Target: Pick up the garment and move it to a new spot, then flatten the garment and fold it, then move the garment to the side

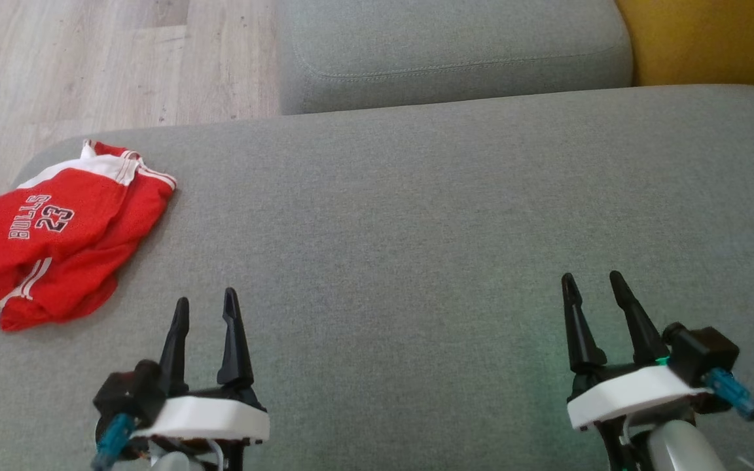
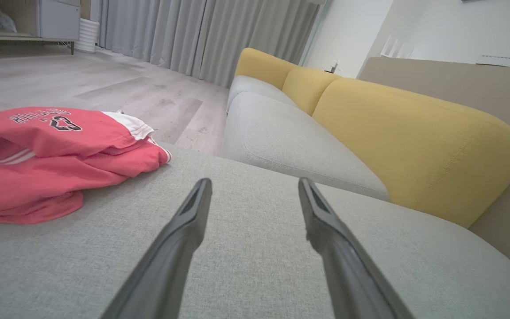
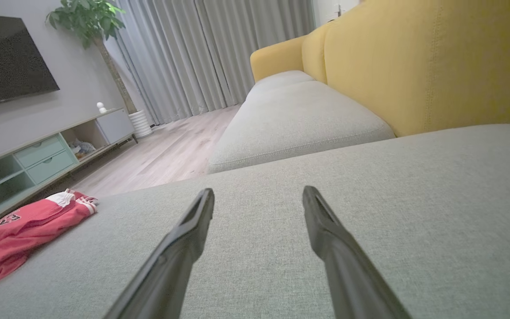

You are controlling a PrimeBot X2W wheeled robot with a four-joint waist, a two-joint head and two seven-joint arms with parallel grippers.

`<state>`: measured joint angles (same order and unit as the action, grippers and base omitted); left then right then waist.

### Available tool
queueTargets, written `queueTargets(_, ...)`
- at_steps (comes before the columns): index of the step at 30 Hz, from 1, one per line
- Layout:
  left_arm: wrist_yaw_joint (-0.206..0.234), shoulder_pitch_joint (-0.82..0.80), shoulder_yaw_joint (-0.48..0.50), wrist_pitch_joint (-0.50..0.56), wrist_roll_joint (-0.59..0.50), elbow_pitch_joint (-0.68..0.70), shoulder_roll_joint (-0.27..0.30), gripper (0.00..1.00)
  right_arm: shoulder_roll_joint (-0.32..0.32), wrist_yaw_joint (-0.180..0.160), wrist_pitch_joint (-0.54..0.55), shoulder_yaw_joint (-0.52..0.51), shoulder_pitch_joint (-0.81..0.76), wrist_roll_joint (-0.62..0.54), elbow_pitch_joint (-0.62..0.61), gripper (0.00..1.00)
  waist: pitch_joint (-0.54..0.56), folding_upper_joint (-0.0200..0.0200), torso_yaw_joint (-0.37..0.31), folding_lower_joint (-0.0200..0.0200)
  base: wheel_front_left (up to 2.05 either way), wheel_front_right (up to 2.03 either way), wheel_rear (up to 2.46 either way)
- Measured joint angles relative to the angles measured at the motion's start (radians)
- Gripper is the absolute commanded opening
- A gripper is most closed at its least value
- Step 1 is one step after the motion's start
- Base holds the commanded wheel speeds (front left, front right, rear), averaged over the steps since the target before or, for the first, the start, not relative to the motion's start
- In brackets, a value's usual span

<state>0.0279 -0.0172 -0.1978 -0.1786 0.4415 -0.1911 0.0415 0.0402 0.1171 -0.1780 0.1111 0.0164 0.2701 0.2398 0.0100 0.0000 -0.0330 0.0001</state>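
Garment (image 1: 50,235) lies crumpled at the sofa's (image 1: 416,216) left edge; left gripper (image 1: 207,307) and right gripper (image 1: 596,284) hover apart, jaws open, empty.

The sofa seat (image 1: 416,216) is a matt, coarse-woven grey cloth, the red shorts (image 1: 50,235) look like soft mesh jersey fabric, and the floor (image 1: 89,59) is pale wood-grain laminate.

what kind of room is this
Most likely a home living room: a grey and yellow sofa, a wall-mounted television above a low cabinet, and long curtains.
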Motion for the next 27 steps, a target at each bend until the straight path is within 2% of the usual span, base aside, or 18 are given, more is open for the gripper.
queueTargets(24,0.004,-0.019,-0.04,-0.071,-0.291,-0.019,0.002,1.0,0.002,0.006,-0.07,0.01,0.019,-0.319,-0.002,1.0,-0.005,0.0,-0.007,0.0,0.0,0.0,0.0)
queueTargets(27,0.004,-0.019,-0.04,-0.074,-0.303,-0.023,0.002,1.0,0.002,0.006,-0.07,0.011,0.019,-0.333,-0.002,1.0,-0.005,0.0,-0.007,0.0,0.0,0.0,0.0)
